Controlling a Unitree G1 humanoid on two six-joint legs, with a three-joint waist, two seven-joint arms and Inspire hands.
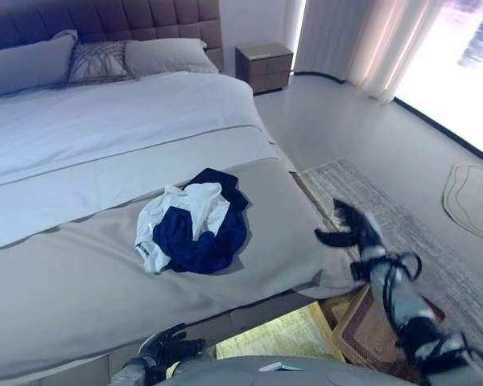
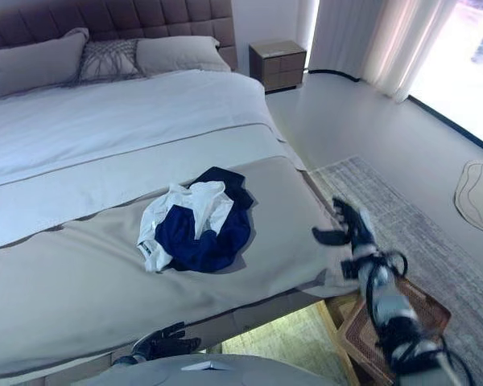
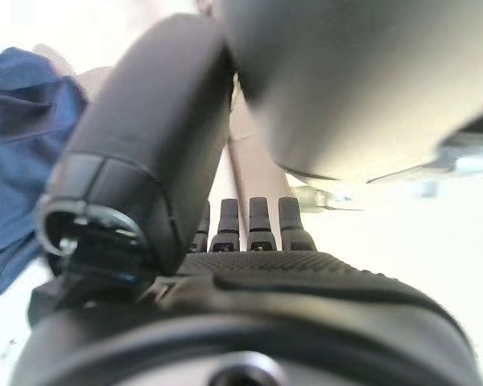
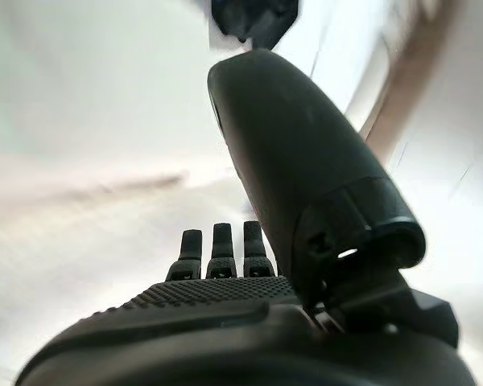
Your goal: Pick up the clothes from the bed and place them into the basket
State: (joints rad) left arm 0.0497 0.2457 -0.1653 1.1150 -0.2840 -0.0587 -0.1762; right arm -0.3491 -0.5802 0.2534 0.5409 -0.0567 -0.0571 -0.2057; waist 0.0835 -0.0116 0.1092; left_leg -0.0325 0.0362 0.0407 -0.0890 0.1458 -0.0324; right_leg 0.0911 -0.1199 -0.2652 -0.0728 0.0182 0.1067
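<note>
Bed: a wide bed (image 1: 80, 281) fills the left and middle of the scene, with a grey cover across its near part and a pale sheet farther back.
Headboard: a dark quilted headboard (image 1: 105, 20) stands at the far end, with three pillows (image 1: 97, 60) leaning in a row against it.
Clothes: a crumpled heap of dark blue and white clothes (image 1: 195, 221) lies on the grey cover, toward the bed's right side and well back from its near edge; neither hand touches it.
Nightstand: a small brown nightstand (image 1: 264, 66) stands on the floor just right of the headboard.
Floor: a pale, smooth floor (image 1: 346, 121) runs right of the bed; a grey patterned rug (image 1: 402, 217) lies beside the bed's near right corner, and a small pale mat (image 1: 473, 197) lies at the far right.
Curtains: light curtains (image 1: 362, 40) hang at the far right beside a bright window.
Basket: a brown woven basket (image 2: 390, 326) sits on the floor at the bed's near right corner, partly behind the right arm; what is in it cannot be made out.
Right hand: the right hand (image 1: 350, 229) hangs in the air just right of the bed's near right corner, above the rug, fingers straight and thumb spread apart, holding nothing.
Left hand: the left hand (image 1: 171, 346) shows low at the near edge, beside the bed's near side, fingers loosely spread and empty.
</note>
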